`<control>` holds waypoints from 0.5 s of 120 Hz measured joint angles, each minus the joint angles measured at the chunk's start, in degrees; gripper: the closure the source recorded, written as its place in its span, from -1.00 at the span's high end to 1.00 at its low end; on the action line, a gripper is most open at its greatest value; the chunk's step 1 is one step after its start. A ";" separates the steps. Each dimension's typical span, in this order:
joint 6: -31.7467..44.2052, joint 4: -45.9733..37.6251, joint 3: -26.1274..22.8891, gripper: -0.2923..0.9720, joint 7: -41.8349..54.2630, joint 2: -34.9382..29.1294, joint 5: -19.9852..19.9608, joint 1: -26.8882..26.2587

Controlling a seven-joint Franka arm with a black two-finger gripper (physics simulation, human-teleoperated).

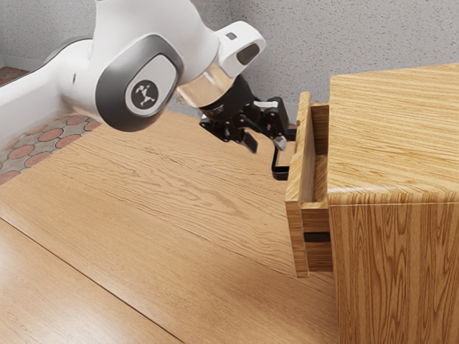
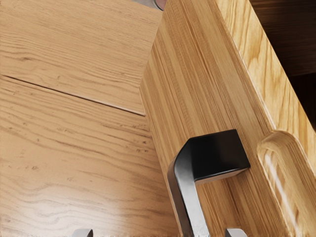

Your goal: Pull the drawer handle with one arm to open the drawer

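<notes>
A wooden cabinet (image 1: 394, 215) stands at the exterior view's right. Its top drawer (image 1: 300, 188) is pulled out a short way, leaving a gap behind the front panel. A black bracket handle (image 1: 278, 169) juts from the drawer front (image 2: 207, 94). My black gripper (image 1: 265, 142) is at the handle's upper end, open, its fingers wide apart. In the wrist view the handle (image 2: 197, 168) runs down between the two grey fingertips (image 2: 83, 232), much closer to one than to the other.
The cabinet sits on a wide wooden tabletop (image 1: 158, 215) with free room toward the exterior view's left and front. A patterned tiled floor (image 1: 43, 140) and a grey wall (image 1: 323, 36) lie behind. The drawer's dark inside (image 2: 291, 39) shows past the panel.
</notes>
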 joint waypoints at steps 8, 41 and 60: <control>-0.07 -0.30 0.18 -0.07 0.02 -0.36 0.03 -0.16; -0.24 -1.47 1.76 -0.07 -0.02 -1.60 0.19 0.01; -0.73 -1.57 2.36 -0.07 -0.03 -1.88 0.19 2.05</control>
